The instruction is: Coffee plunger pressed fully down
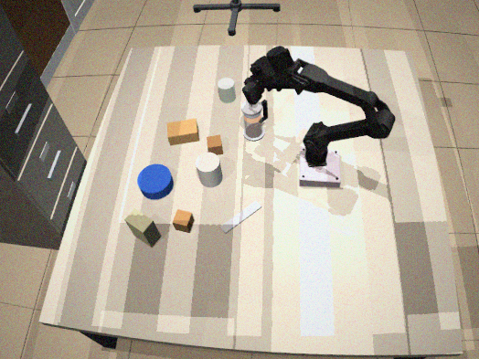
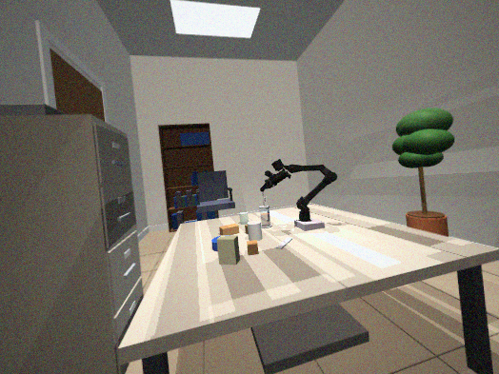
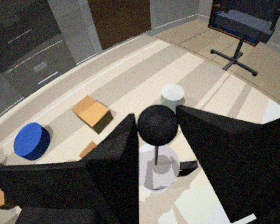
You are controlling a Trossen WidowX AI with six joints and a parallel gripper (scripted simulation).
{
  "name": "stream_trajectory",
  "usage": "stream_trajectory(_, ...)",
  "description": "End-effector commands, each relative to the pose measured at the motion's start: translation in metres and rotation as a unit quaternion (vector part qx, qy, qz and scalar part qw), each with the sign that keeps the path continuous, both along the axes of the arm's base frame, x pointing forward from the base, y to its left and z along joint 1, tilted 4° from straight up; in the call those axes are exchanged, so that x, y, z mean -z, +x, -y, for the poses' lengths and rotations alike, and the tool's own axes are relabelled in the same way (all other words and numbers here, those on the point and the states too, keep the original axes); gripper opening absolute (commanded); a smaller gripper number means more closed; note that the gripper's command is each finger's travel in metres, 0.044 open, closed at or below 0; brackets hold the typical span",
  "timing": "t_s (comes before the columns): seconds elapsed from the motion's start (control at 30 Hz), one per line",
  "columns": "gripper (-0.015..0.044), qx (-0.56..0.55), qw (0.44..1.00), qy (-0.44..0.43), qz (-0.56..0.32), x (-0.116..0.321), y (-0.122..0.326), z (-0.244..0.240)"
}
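The gripper (image 3: pixel 158 136) is clamped on the black plunger knob (image 3: pixel 158 123), fingers either side. Directly beneath stands the glass coffee press (image 1: pixel 254 122), upright, rod raised: a centred grip should keep downward force from tipping it.
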State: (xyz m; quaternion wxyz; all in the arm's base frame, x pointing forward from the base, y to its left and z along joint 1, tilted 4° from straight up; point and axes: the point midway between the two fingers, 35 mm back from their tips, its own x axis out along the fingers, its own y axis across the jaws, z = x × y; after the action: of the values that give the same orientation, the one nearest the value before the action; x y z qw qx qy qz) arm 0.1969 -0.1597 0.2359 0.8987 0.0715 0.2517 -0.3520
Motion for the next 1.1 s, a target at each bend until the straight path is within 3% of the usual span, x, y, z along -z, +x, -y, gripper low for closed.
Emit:
stream_trajectory(0.0, 0.0123, -0.001, 1.0, 0.006, -0.009, 0.014, 0.0, 0.0)
stream_trajectory(1.07, 0.0123, -0.001, 1.0, 0.006, -0.009, 0.066, 0.001, 0.005)
